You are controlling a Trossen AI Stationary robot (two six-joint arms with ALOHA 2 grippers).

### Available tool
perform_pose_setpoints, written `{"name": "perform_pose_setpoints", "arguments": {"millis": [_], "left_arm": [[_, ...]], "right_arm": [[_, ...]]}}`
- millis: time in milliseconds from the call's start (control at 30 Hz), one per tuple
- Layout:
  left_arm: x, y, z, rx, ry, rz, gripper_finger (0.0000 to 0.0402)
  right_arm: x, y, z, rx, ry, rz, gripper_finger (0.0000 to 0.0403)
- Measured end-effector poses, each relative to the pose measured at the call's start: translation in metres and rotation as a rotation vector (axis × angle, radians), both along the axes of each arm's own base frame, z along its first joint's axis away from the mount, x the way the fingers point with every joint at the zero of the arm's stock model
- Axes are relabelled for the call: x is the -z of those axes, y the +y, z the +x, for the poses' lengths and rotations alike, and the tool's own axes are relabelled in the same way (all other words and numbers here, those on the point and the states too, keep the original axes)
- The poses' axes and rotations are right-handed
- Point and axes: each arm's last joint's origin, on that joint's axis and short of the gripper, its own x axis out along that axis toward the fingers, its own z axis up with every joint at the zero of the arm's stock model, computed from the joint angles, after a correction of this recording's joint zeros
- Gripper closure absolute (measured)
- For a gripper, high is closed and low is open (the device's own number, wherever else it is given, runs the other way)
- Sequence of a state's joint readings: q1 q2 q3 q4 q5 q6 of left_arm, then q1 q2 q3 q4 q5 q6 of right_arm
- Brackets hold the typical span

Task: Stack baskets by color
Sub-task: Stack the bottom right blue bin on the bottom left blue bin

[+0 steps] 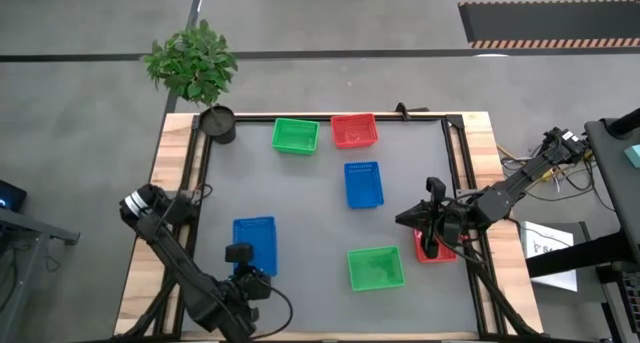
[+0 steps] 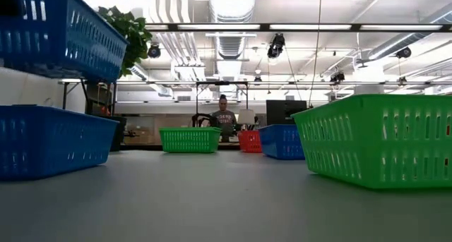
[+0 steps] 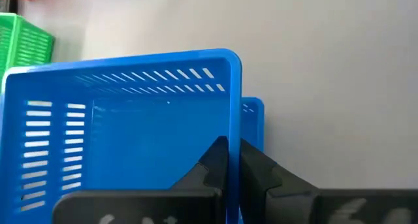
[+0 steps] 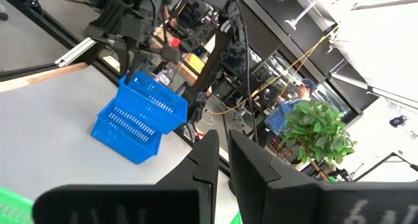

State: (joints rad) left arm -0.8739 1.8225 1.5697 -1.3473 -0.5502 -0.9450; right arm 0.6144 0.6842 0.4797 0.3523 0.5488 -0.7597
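Early days here: my left pincer (image 1: 243, 273) is clamped on the rim of a blue basket (image 3: 124, 126), holding it tilted just above a second blue basket (image 2: 49, 147) at the desk's (image 1: 300, 213) near left. My right pincer (image 1: 431, 245), fingers nearly shut, hangs empty well above a red basket (image 1: 440, 251) near right. The third blue basket (image 1: 363, 183), two green baskets (image 1: 375, 267) and another red basket (image 1: 355, 130) lie scattered; no writing readable.

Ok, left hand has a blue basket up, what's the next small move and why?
Probably lower it straight down and nest it. The left hand grips the wall of the raised blue mesh plastic basket, tilted above the second blue basket on the table, whose edge shows just beyond it.
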Motion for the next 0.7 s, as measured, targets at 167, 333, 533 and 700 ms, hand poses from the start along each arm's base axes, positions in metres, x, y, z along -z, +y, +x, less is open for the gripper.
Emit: {"name": "perform_pose_setpoints", "arguments": {"millis": [167,333,533,700], "left_arm": [[0.013,0.006,-0.008,0.001,0.030,-0.044,0.0401],[0.020,0.010,-0.012,0.002,0.035,-0.049,0.0401],[0.030,0.009,-0.011,0.005,0.004,-0.088,0.0401],[0.037,0.011,-0.011,0.009,-0.012,-0.053,0.0401]], "right_arm": [[0.000,0.000,0.000,0.000,0.001,-0.001,0.0375],[0.000,0.000,0.000,-0.001,0.002,-0.002,0.0375],[0.000,0.000,0.000,-0.003,0.003,-0.003,0.0375],[0.000,0.000,0.000,-0.003,0.003,-0.005,0.0375]]}}
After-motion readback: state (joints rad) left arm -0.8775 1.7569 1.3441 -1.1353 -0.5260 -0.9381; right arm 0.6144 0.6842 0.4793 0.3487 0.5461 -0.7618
